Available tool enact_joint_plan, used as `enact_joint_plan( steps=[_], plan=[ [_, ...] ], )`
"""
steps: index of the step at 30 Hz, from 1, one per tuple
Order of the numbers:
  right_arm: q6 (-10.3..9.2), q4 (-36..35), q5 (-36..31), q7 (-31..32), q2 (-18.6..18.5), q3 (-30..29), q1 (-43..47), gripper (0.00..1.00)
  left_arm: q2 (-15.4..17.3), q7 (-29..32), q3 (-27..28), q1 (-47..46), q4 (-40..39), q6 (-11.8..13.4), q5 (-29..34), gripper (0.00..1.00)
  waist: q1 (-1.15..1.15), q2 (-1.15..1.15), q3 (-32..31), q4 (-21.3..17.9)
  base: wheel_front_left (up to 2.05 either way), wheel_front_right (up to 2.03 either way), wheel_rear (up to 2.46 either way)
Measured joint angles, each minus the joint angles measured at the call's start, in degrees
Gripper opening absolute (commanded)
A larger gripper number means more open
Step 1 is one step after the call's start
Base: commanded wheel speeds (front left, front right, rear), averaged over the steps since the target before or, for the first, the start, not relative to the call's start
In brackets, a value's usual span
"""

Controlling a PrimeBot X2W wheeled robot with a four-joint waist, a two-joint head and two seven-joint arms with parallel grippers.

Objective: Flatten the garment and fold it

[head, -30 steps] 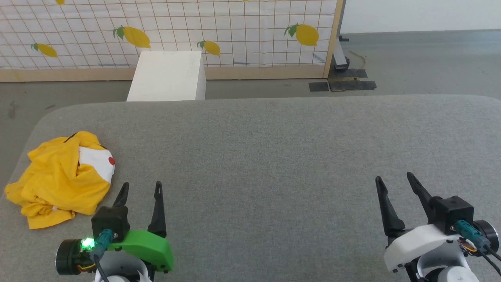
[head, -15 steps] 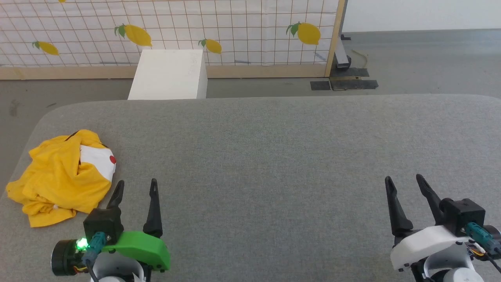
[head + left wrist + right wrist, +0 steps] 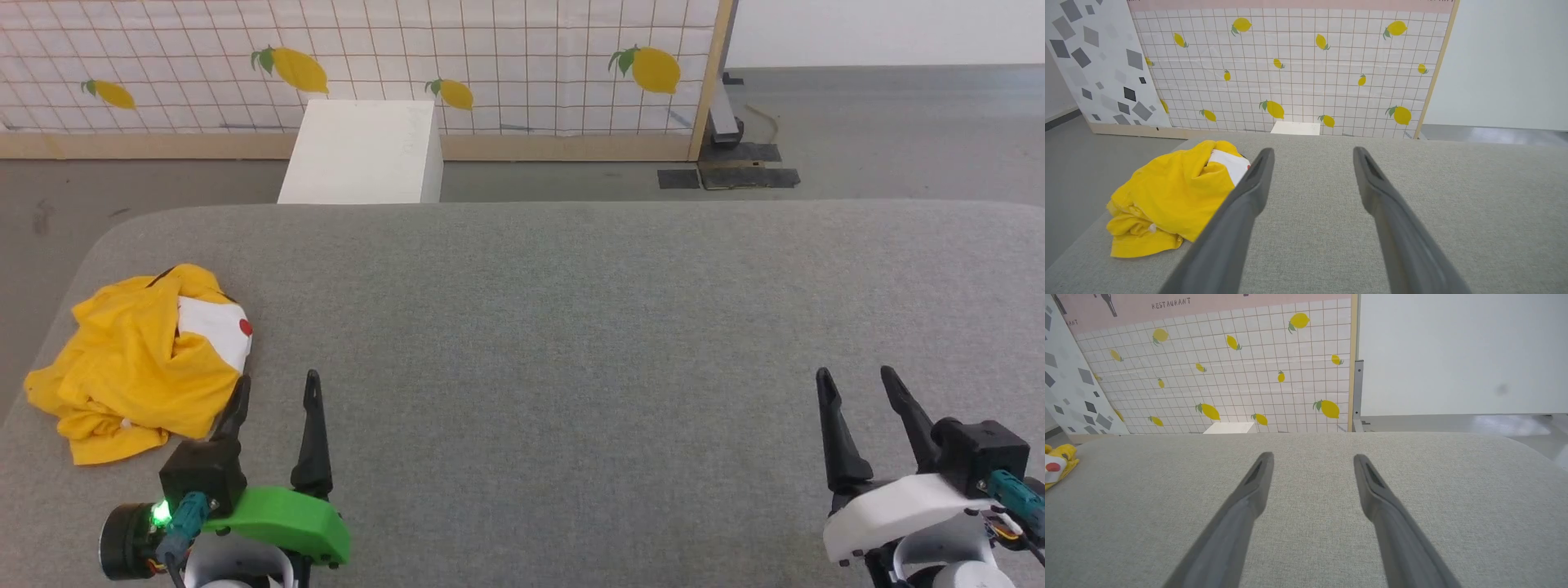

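The garment (image 3: 139,359): a bright yellow T-shirt, lay crumpled in a heap at the left end of the grey padded table (image 3: 571,310), near its rounded corner. A white patch with a red dot showed on the side facing me.
My left gripper (image 3: 277,376): jaws were spread wide with nothing between them. It was raised well above the table, its outer finger only seeming to meet the heap's near edge in my head view; it did not touch the cloth.
My right gripper (image 3: 854,371): jaws were spread wide and held nothing. It was over bare grey fabric at the table's right, well apart from the garment.
White box (image 3: 363,151): stood on the floor just beyond the table's far edge, against the lemon-print panel (image 3: 506,57). Its top was plain white; I could not tell whether it opened or held anything.
Writing (image 3: 1170,303): "RESTAURANT" in dark capitals on the pink band above the lemon tiles, read from my right wrist view.
Marks on the box: faint, too small to read.
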Motion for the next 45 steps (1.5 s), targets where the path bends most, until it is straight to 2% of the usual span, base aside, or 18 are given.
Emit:
enact_joint_plan(
  steps=[24, 45],
  plan=[
    [0.0, 2.6, 1.9, -2.7, 0.0, -0.4, 0.2, 1.0, 0.0, -2.8, 0.7, 1.5, -1.0, -0.3, -1.5, 1.0, 0.0, 0.0, -0.9, 4.8, 0.0, 0.0, 0.0],
    [-0.01, 5.4, 3.7, -5.2, 0.0, -0.5, 0.2, 1.0, 0.0, -5.2, 1.6, 2.0, -1.9, -0.7, -4.0, 1.0, 0.0, 0.0, -0.2, 13.2, 0.0, 0.0, 0.0]
  ],
)
